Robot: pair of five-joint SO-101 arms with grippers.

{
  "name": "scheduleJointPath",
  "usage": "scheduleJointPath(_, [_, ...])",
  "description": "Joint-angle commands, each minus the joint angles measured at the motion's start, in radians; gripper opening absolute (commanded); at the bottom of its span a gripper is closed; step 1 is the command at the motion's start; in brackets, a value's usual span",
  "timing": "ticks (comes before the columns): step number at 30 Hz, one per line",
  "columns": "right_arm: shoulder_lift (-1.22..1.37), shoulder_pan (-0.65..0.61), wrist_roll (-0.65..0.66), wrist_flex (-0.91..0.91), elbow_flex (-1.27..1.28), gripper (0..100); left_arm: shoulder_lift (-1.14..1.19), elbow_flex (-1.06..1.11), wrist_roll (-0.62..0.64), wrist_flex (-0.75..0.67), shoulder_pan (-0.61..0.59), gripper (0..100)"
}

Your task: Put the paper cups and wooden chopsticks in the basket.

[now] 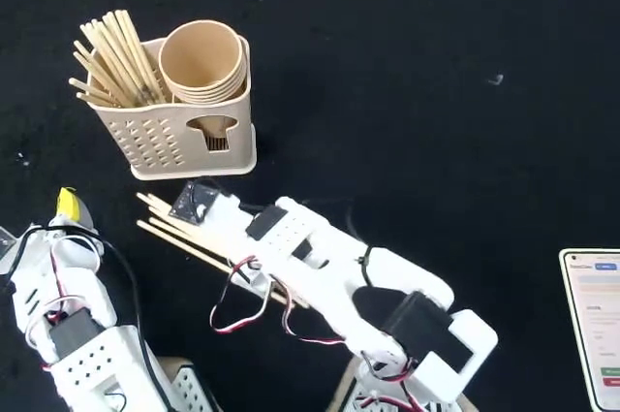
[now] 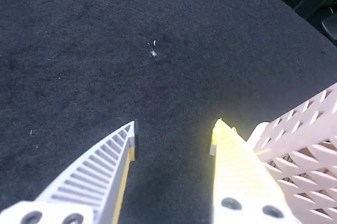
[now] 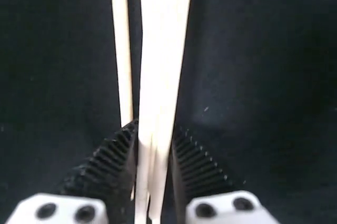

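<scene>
A pale slotted basket (image 1: 184, 136) stands at the back left and holds a stack of paper cups (image 1: 201, 61) and a bundle of wooden chopsticks (image 1: 111, 61). More chopsticks (image 1: 179, 235) lie on the black cloth just in front of it. My right gripper (image 1: 199, 204) is low over their far ends. In the right wrist view it (image 3: 155, 145) is shut on a pair of chopsticks (image 3: 164, 50), and one loose chopstick (image 3: 121, 50) lies just outside a finger. My left gripper (image 2: 175, 126) hangs open over bare cloth beside the basket wall (image 2: 303, 150), holding nothing.
A phone (image 1: 593, 325) with a lit screen lies at the right edge. The left arm (image 1: 58, 296) sits at the near left corner. Black cloth (image 1: 436, 121) covers the whole table, open to the right of the basket.
</scene>
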Motion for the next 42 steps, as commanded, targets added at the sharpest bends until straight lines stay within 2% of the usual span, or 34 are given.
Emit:
scheduleJointPath(1, [0.007,-0.032,0.041,0.086,0.031,1.0,-0.012,-0.033,-0.012,-0.002,0.010,23])
scheduleJointPath(6, [-0.091,0.074,0.183,0.071,0.170,1.0,-0.012,-0.033,-0.012,-0.002,0.010,23])
scheduleJointPath(13, [-0.455,0.348,0.410,0.072,0.412,1.1,-0.012,-0.033,-0.012,-0.003,0.010,23])
scheduleJointPath(17, [-0.608,0.430,0.465,0.077,0.486,1.3,-0.012,-0.033,-0.012,-0.003,0.010,23])
scheduleJointPath(24, [-0.651,0.433,0.459,0.078,0.501,17.5,-0.012,-0.033,-0.012,-0.003,0.010,23])
scheduleJointPath(29, [-0.653,0.431,0.459,0.060,0.478,16.3,-0.012,-0.033,-0.012,-0.003,0.010,23])
scheduleJointPath(32, [-0.650,0.417,0.397,0.060,0.417,16.5,-0.012,-0.033,-0.012,-0.003,0.010,23])
scheduleJointPath(38, [-0.650,0.239,0.288,0.046,0.378,16.3,-0.012,-0.033,-0.012,-0.003,0.010,23])
scheduleJointPath(42, [-0.645,0.160,0.226,-0.081,0.410,16.3,-0.012,-0.033,-0.012,-0.003,0.010,23])
